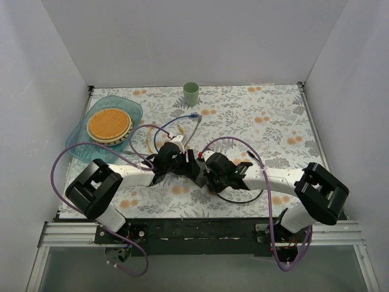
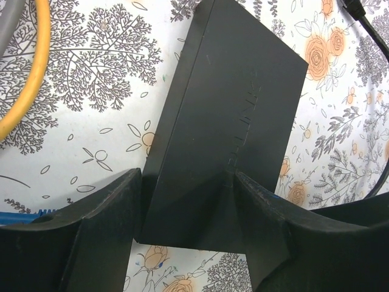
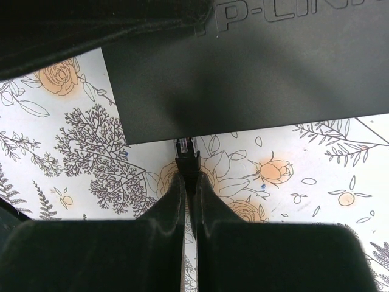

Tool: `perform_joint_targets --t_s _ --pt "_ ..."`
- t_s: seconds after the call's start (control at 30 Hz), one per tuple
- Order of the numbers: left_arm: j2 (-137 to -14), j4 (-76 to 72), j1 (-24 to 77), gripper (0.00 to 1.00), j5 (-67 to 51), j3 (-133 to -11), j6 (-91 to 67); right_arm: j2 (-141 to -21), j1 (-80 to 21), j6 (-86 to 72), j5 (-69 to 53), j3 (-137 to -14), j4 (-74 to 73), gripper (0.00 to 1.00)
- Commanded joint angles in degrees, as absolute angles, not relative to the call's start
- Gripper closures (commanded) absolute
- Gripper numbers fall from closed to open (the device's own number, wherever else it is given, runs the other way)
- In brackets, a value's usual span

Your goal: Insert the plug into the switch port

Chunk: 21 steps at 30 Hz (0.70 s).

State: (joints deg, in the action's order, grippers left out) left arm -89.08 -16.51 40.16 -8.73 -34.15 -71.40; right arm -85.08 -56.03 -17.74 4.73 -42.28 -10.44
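Observation:
The switch is a flat dark grey box lying on the flowered cloth. My left gripper is shut on its near end, one finger on each long side. In the right wrist view the switch fills the top. My right gripper is shut on a black plug whose clear tip touches the switch's near edge. I cannot tell whether the tip is in a socket, since the sockets are hidden. In the top view both grippers meet at the table's middle and cover the switch.
A green cup stands at the back. A teal tray with a plate is at the left. A yellow cable, a blue-tipped cable and a black cable lie around the arms.

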Motion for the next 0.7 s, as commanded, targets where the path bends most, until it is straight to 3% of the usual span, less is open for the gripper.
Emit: perform_joint_targets --t_s 0.0,0.67 --pt "-86.6 -14.3 46.6 0.41 -21.4 -34.5 -76.1 -84.8 -55.7 -17.4 8.2 -46.9 4.6 0.99" --pt "-84.2 -12.6 51.5 0.43 -23.2 -36.6 -77.4 -85.7 -55.7 -17.6 6.4 -51.5 6.2 0.99"
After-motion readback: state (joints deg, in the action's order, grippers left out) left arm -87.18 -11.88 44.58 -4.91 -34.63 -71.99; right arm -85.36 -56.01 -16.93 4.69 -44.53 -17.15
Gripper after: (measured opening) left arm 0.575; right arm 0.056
